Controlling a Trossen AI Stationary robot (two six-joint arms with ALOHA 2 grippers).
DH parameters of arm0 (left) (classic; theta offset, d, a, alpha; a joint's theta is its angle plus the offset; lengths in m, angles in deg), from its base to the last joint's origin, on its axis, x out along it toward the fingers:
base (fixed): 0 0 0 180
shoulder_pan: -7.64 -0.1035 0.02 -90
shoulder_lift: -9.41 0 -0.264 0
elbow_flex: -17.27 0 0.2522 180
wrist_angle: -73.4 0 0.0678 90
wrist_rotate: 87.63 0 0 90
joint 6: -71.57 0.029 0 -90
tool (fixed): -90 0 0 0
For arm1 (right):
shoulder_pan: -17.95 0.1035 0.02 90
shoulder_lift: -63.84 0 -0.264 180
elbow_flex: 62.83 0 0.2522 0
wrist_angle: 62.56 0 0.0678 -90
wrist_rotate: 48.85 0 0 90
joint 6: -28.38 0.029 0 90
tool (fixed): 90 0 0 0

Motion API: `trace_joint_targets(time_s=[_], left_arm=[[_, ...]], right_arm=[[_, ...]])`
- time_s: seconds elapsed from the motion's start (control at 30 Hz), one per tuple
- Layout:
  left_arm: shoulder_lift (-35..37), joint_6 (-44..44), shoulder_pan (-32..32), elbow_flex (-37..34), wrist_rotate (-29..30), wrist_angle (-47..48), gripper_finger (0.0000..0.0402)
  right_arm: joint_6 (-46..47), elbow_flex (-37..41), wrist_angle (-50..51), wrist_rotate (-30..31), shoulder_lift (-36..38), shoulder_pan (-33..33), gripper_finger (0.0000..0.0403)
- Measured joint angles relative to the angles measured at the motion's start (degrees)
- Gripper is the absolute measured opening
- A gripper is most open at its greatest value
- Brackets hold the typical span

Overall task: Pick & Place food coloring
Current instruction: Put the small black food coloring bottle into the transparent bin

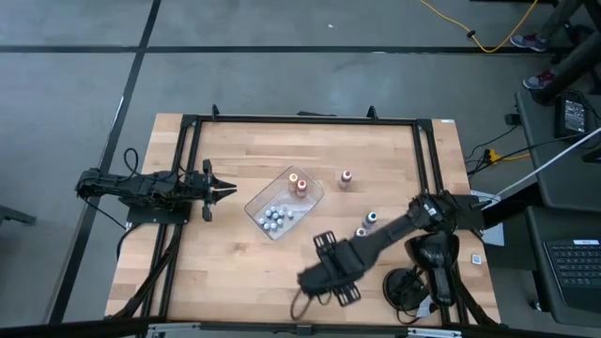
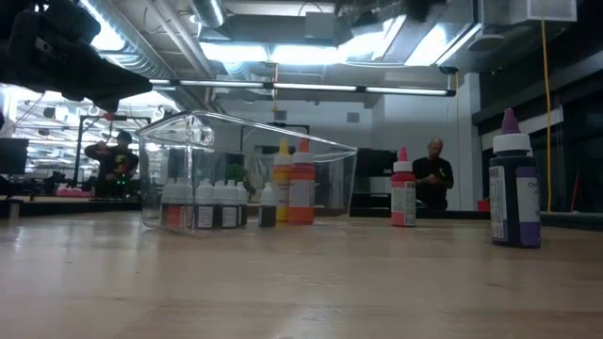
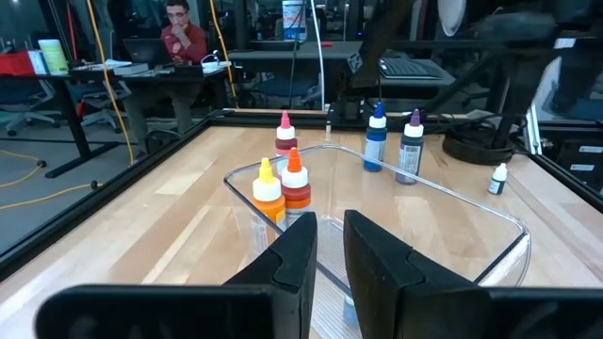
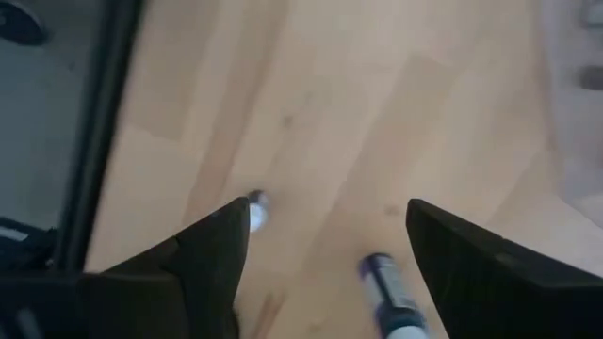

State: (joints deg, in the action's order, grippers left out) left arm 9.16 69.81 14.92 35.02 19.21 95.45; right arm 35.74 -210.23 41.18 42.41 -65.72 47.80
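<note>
tabletop (image 1: 244,272): pale wood planks, smooth, matt
tray (image 2: 188,141): clear glossy plastic
food coloring bottles (image 3: 294,179): smooth plastic
tabletop frame (image 1: 300,119): black metal

High view: overhead, straight down on whole table (image 1: 235,272). Low view: table-top level, close behind clear tray (image 2: 247,174), facing room. Left wrist view: looks fwd across table to same tray (image 3: 490,212). Right wrist view: angled down, well above wood.

No legible text or labels.
</note>
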Motion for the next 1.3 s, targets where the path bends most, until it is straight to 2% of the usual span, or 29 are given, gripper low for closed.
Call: trace_joint_targets(time_s=[0.23, 0.6, 0.8, 1.07, 1.3], left_arm=[[0.00, 0.00, 0.01, 0.00, 0.00, -0.01, 0.0059], [0.02, 0.00, 0.01, 0.00, -0.02, -0.01, 0.0052], [0.00, 0.00, 0.01, 0.00, 0.00, 0.00, 0.0056], [0.00, 0.00, 0.00, 0.01, -0.01, 0.00, 0.0058], [0.01, 0.00, 0.00, 0.00, 0.00, -0.01, 0.0053]], right_arm=[[-0.29, 4.84, -0.39, 0.04, 0.02, 3.99, 0.0287], [-1.66, 7.50, -1.73, 0.50, 0.22, 4.58, 0.0287], [-3.66, 7.50, -0.99, 1.00, 0.39, 3.25, 0.0287], [-6.41, 7.50, -0.85, 5.86, 2.64, -0.51, 0.0287], [-10.97, 7.50, -0.04, 6.21, 2.95, -3.57, 0.0287]])
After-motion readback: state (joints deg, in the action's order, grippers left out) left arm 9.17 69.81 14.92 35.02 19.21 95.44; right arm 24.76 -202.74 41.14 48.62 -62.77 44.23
